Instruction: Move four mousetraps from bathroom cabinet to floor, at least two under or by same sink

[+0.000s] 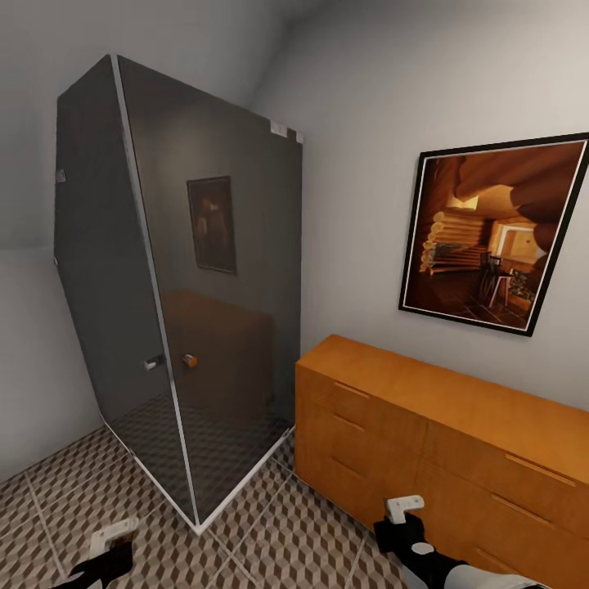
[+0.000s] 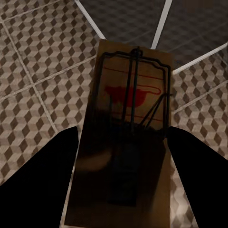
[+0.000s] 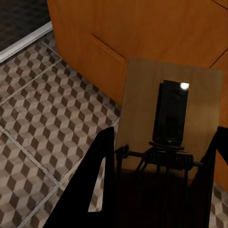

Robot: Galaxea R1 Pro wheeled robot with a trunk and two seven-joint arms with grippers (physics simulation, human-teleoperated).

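Meanwhile each tool, left and right, grips a flat rectangular wooden mousetrap above patterned tiles.

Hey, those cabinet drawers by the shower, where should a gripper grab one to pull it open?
Grip the slim slanted handle strip on a drawer front of the cabinet, coming straight at the front face. The fronts look flat otherwise, so that strip is the only visible purchase. Both grippers already hold mousetraps, so one must be freed first.

Bathroom floor: cube-patterned tiles, pale grout, lower frame. Standing directly on it were the cabinet, lower right, and a glass shower enclosure, left.
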